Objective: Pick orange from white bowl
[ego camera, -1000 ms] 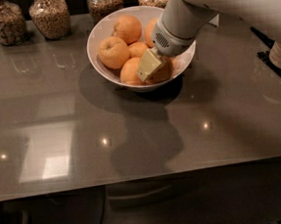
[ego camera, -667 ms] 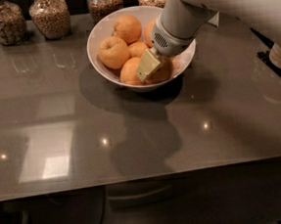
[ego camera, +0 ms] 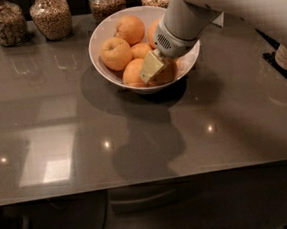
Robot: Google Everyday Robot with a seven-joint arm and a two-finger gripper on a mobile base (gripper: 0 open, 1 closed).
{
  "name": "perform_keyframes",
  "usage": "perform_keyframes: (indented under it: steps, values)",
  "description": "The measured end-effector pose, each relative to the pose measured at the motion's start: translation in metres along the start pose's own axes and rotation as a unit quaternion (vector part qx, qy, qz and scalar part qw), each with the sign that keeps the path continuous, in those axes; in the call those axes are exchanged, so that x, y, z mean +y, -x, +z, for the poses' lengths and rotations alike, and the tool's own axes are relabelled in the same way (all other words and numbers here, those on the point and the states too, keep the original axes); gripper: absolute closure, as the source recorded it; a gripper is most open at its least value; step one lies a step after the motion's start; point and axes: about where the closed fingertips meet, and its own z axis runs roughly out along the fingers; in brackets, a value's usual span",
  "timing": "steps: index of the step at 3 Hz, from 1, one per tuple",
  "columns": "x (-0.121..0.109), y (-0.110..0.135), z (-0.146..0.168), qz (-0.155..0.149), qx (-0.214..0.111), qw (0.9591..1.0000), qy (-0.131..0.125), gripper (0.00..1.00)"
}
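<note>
Glossy grey counter (ego camera: pixel 137 152). White bowl (ego camera: pixel 98 40) at far centre, heaped with fruit. The orange (ego camera: pixel 167 75) lies at the bowl's near-right, half hidden under the end effector (ego camera: pixel 157 68), which touches it. Cannot tell whether the end effector is open or closed. Grain jars (ego camera: pixel 50 16) stand along the far edge.

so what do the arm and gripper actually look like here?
Arm: smooth off-white shell, fat rounded links, tapering to a grey-banded wrist with small vent holes. Gripper, low in the white bowl among the oranges: pale yellowish, flat, wedge-shaped tip. No cables or markings visible.
</note>
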Motion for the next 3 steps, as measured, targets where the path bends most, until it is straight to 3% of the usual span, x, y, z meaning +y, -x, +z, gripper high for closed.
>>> perform_keyframes:
  steps: [1, 2, 3]
  values:
    - [-0.001, 0.004, -0.005, -0.014, -0.008, 0.9999, 0.002, 1.00]
    - [-0.004, 0.012, -0.022, -0.031, -0.056, 0.9979, 0.008, 1.00]
    - [-0.013, 0.023, -0.046, -0.046, -0.119, 0.9918, 0.004, 1.00]
